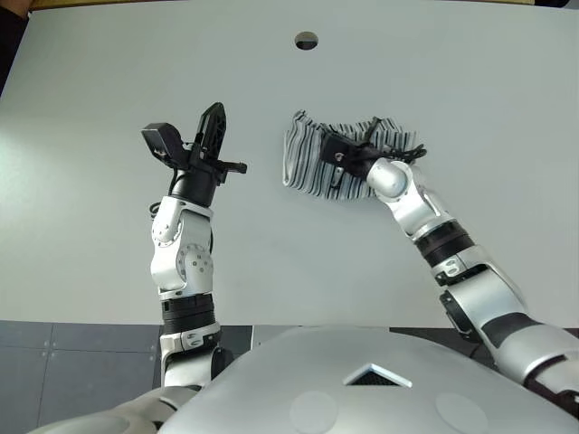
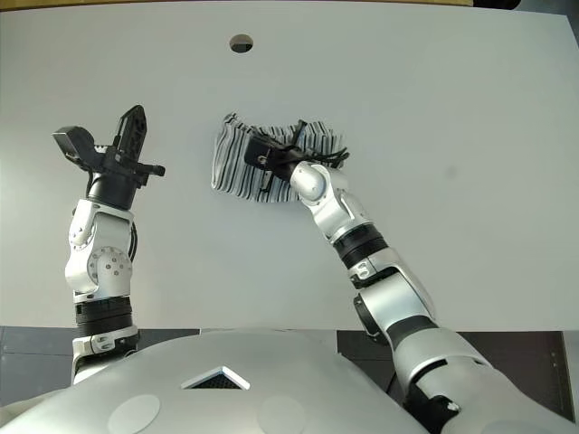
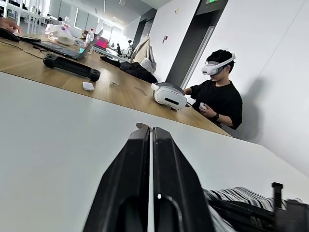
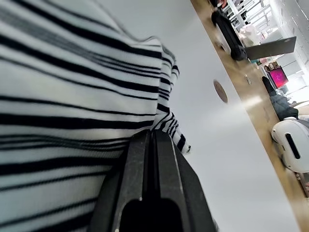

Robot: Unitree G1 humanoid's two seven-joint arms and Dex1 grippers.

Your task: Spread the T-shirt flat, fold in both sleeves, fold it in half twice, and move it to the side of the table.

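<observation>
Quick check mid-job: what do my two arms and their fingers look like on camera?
The left arm and right arm are glossy silver-white shells with round joint housings and black bands between segments. The left gripper and right gripper are matte black, with long, flat, tapering fingers. A thin black cable loops by the left wrist.

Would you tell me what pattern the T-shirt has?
The T-shirt has black-and-white stripes, clearest in the right wrist view.
</observation>
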